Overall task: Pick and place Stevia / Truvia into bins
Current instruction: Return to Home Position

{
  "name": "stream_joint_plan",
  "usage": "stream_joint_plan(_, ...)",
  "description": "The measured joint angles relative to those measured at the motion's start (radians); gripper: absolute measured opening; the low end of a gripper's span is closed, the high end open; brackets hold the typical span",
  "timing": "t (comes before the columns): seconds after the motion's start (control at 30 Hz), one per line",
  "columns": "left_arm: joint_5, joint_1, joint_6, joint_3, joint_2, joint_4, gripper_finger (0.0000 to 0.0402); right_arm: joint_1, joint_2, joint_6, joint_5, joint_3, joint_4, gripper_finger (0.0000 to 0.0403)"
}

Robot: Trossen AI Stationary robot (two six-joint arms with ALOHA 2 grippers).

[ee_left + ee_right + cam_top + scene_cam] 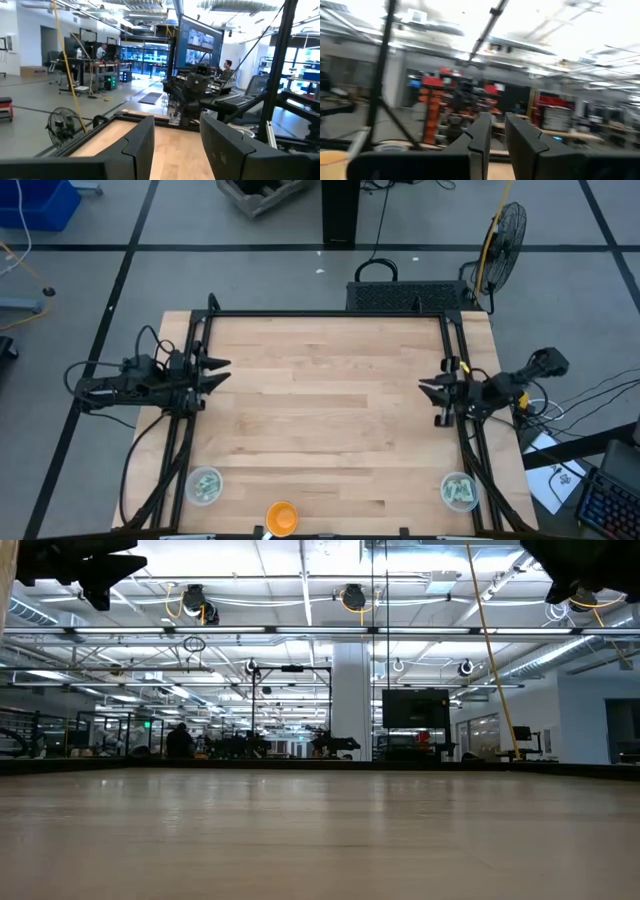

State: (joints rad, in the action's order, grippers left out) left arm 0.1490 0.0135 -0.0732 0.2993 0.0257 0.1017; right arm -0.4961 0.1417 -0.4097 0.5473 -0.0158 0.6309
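Two clear cups stand near the table's near edge, the left cup (204,485) and the right cup (459,491). Pale green and white sachets lie inside both; I see none loose on the wood. My left gripper (218,371) hovers above the left edge at mid-depth, far from both cups, and its fingers are open with a wide gap (177,145). My right gripper (428,388) hovers above the right edge, pointing inward, and is open by a narrow gap (498,137). In the low view both arms show only as dark shapes at the top corners.
A round orange bowl (281,517) sits at the near edge between the cups. A black frame (330,314) runs along the table's far and side edges. A fan (503,232) stands on the floor beyond the far right corner. The wooden middle (330,400) is bare.
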Motion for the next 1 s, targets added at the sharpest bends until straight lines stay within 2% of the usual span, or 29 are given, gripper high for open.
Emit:
stream_joint_plan(0.2,0.000,0.000,0.000,0.000,0.000,0.000,0.0163,0.147,0.005,0.043,0.031,-0.023,-0.060,0.0050)
stream_joint_plan(0.33,0.000,0.000,-0.001,0.000,0.000,0.015,0.0163,0.221,0.007,0.125,0.176,-0.090,-0.303,0.0050)
stream_joint_plan(0.4,0.000,0.000,-0.001,0.000,0.000,0.039,0.0163,0.248,0.004,0.178,0.186,-0.117,-0.371,0.0050)
stream_joint_plan(0.57,0.001,0.000,-0.020,0.000,0.000,0.099,0.0163,0.295,0.007,0.219,-0.013,-0.105,-0.423,0.0050)
stream_joint_plan(0.83,-0.026,0.000,-0.035,-0.027,0.000,0.103,0.0163,0.376,0.006,0.221,-0.206,-0.065,-0.399,0.0050)
stream_joint_plan(1.0,-0.045,0.000,-0.037,-0.080,0.000,0.016,0.0163,0.432,0.004,0.225,-0.261,-0.030,-0.334,0.0050)
